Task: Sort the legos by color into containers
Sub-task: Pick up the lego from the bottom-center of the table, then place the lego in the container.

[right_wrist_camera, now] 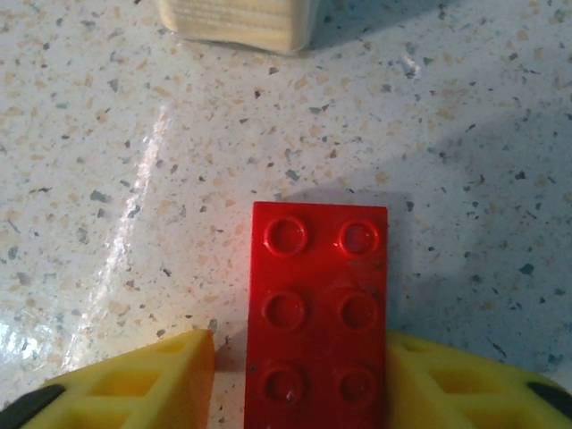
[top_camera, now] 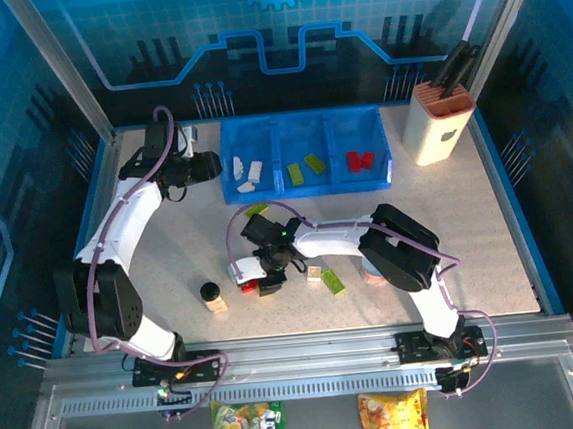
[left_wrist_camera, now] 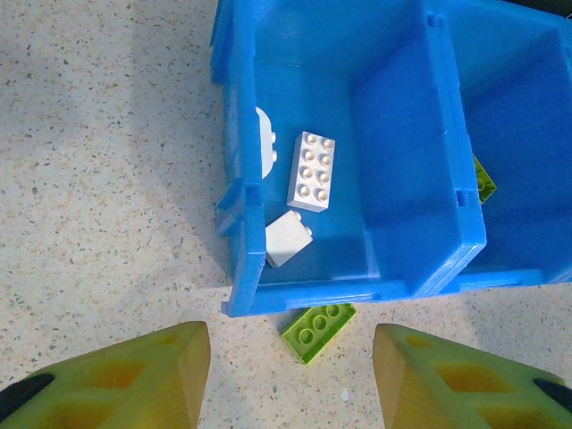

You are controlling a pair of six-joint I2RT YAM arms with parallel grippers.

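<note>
Well in front of wide shallow blue plastic tray (top_camera: pixel 301 119): right gripper (right_wrist_camera: pixel 299 353) low over table, fingers parted either side of flat red studded plastic brick (right_wrist_camera: pixel 319 308). Touching at right finger, gap at left finger, not clamped.

Just in front of tray's left compartment: lime green plastic brick (left_wrist_camera: pixel 318 332) flat on table. Left gripper (left_wrist_camera: pixel 288 357) above it, part open, nothing held.

Inside tray: white bricks (left_wrist_camera: pixel 311 170) in left compartment, green bricks (top_camera: pixel 314 162) in middle, red bricks (top_camera: pixel 360 159) in right.
</note>
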